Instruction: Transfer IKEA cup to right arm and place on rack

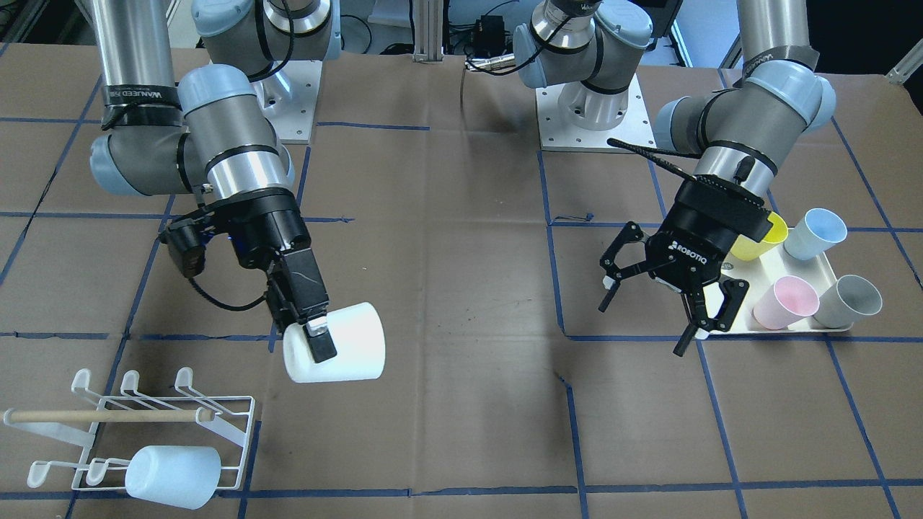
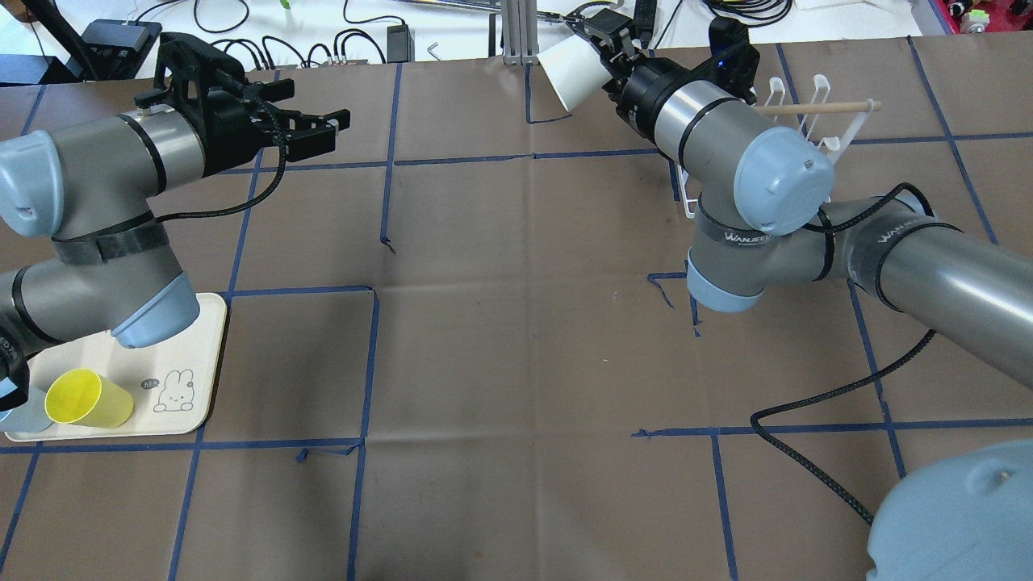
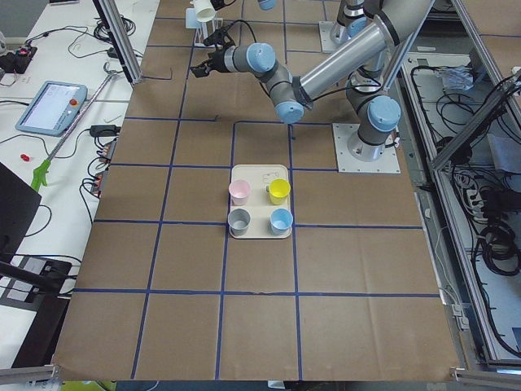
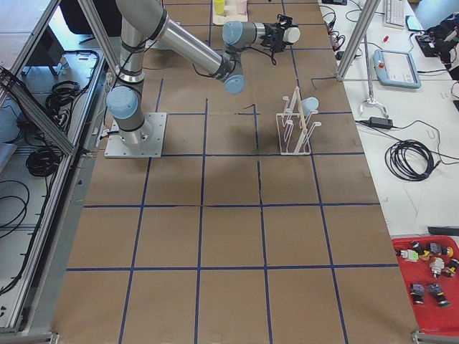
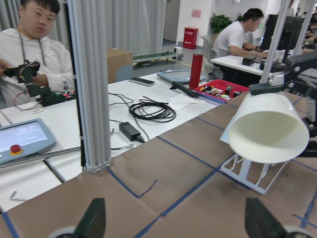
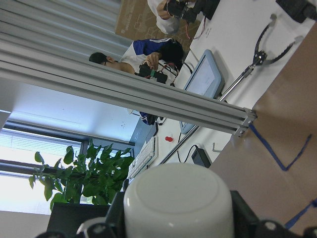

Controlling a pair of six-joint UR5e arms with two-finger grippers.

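Note:
The white IKEA cup [image 1: 353,349] hangs on its side above the table, with my right gripper [image 1: 317,342] shut around its body near the base. In the overhead view the cup [image 2: 569,73] is at the far edge, left of the rack [image 2: 815,113]. Down and to the left in the front-facing view stands the white wire rack [image 1: 216,425] with a wooden dowel, and a pale blue cup [image 1: 173,476] hangs on one prong. My left gripper [image 1: 643,328] is open and empty, well apart, beside the tray. The left wrist view faces the cup's mouth [image 5: 267,131]; the right wrist view shows its base [image 6: 178,203].
A cream tray [image 1: 793,328] holds a yellow cup [image 1: 757,241], a pale blue one [image 1: 815,232], a pink one [image 1: 784,301] and a grey one [image 1: 851,299]. An aluminium post [image 5: 91,84] stands at the table's far edge. People sit at desks beyond it.

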